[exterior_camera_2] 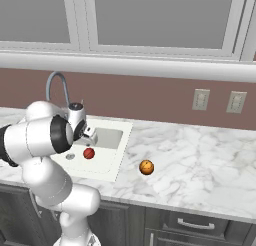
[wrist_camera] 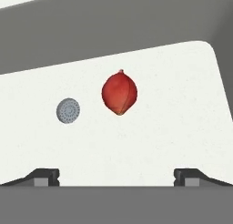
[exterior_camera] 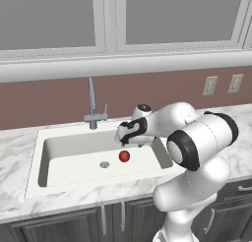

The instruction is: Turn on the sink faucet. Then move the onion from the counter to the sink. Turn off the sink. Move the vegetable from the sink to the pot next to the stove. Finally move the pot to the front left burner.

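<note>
**Fingers wide and empty over the onion in the sink**

Fingers (wrist_camera: pixel 45 176) stand fully apart and hold nothing; the gripper (exterior_camera: pixel 129 143) hovers above the basin. With the onion (wrist_camera: pixel 119 93) already on the floor of the sink (exterior_camera: pixel 74 160), just beside the drain (wrist_camera: pixel 68 110), and no water running, the onion likely needs grasping next, to take it to the pot. The onion lies below the fingertips, well apart from them, roughly centred between them.
</note>
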Available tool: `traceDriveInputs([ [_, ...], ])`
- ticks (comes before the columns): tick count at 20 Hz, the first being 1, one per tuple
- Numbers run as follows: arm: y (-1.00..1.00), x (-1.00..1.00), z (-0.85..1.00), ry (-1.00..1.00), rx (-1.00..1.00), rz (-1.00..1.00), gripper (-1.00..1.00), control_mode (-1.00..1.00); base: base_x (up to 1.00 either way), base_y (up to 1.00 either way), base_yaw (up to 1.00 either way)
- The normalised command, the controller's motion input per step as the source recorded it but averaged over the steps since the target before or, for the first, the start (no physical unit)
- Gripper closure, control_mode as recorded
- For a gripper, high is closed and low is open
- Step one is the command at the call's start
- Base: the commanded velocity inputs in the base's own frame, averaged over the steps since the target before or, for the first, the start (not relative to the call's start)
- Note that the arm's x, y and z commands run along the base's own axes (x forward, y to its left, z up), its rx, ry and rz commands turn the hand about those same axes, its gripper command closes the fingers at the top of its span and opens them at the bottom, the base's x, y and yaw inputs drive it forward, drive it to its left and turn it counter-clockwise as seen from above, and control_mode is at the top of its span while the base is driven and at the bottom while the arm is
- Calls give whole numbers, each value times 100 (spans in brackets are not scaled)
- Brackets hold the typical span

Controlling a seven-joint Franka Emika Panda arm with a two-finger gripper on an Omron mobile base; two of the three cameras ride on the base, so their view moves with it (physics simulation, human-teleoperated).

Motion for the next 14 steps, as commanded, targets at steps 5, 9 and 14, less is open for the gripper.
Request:
traceDriveInputs([
  [5,0,31,-21,1,-5,-5,-100,-100,0,0,0],
  [9,0,29,-19,0,-3,-5,-100,-100,0,0,0],
  [14,0,22,-23,0,0,-5,-100,-100,0,0,0],
])
